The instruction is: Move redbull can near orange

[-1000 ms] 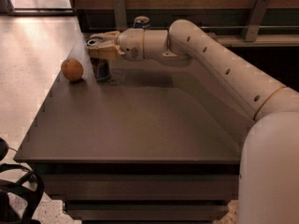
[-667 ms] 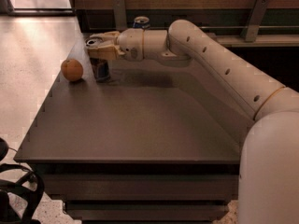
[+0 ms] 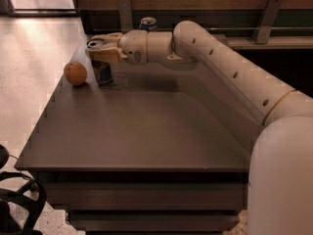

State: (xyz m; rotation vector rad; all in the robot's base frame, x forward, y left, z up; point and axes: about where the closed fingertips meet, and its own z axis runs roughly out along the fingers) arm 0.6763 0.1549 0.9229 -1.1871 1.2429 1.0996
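The redbull can (image 3: pixel 102 73) stands upright on the dark table (image 3: pixel 146 131) near its far left corner, its silver top showing just above the fingers. The orange (image 3: pixel 75 73) rests on the table just left of the can, a small gap between them. My gripper (image 3: pixel 100 51) reaches in from the right and is open around the upper part of the redbull can, with one finger in front and one behind it. The can's base is on or very close to the tabletop.
A wider dark-blue can (image 3: pixel 147 23) stands at the table's back edge behind my arm. The table's left edge runs close beside the orange. A wooden wall with metal brackets is behind. A black chair (image 3: pixel 14 199) sits at lower left.
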